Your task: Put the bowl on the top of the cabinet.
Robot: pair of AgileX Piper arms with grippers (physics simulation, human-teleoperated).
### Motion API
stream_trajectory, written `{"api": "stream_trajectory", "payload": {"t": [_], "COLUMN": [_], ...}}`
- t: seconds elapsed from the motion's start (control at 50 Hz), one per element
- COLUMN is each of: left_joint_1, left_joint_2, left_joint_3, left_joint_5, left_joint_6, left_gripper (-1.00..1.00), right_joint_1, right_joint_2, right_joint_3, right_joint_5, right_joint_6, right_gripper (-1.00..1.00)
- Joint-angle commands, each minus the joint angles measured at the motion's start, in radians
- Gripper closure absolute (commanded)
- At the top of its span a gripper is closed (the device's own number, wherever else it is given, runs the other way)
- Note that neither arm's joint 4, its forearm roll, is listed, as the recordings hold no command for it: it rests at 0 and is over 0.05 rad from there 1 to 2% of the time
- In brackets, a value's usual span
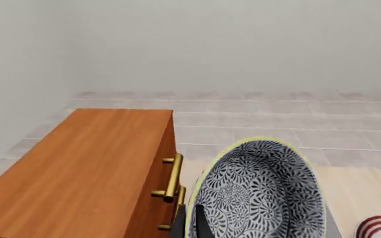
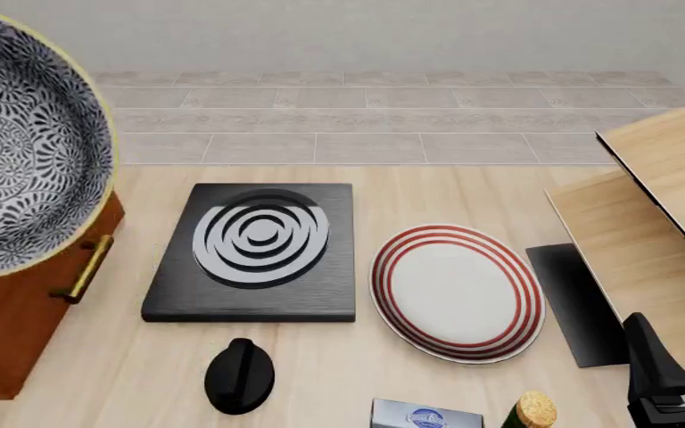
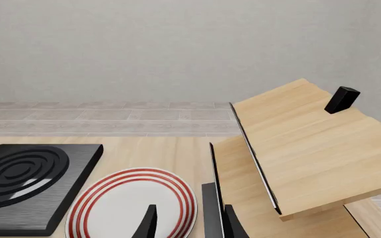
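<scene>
1. At the near edge of the front view stand a cork-topped bottle (image 2: 534, 409), a small box (image 2: 426, 415) and a black knob-shaped object (image 2: 239, 375).
2. The right gripper (image 3: 187, 224) hovers low at the near right, fingers apart and empty, beside the pale wooden boards (image 2: 652, 223).
3. Mid-table lie the red-ringed plate (image 2: 458, 292) and a black hob pad (image 2: 253, 251) with concentric rings.
4. The left gripper (image 1: 189, 220) is clamped on the rim of the bowl (image 1: 260, 193).
5. The bowl is held tilted in the air, above the front edge of the cabinet (image 1: 91, 168), beside its brass handles (image 1: 172, 177).
</scene>
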Motion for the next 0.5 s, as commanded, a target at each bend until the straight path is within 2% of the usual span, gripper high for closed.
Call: {"api": "stream_trajectory", "payload": {"t": [0.02,0.22,0.4,0.5], "left_joint_1": [0.130,0.292,0.383,0.414], "left_joint_2": [0.048,0.128,0.208,0.238], "left_joint_3": [-0.070,-0.117,-0.148,-0.169], "left_joint_5": [-0.050,-0.103,-0.136,-0.148], "left_joint_6": [-0.103,-0.236,-0.329,-0.348], "left_gripper": [1.00,1.00,1.00,1.00], "right_joint_1": [0.000,0.000,0.000,0.000], "right_joint_2": [0.000,0.000,0.000,0.000], "right_joint_3": [0.000,0.000,0.000,0.000], "right_joint_5": [0.000,0.000,0.000,0.000], "right_joint_6": [0.000,0.000,0.000,0.000], "right_gripper": [-1.00,-1.00,-1.00,-1.00]}}
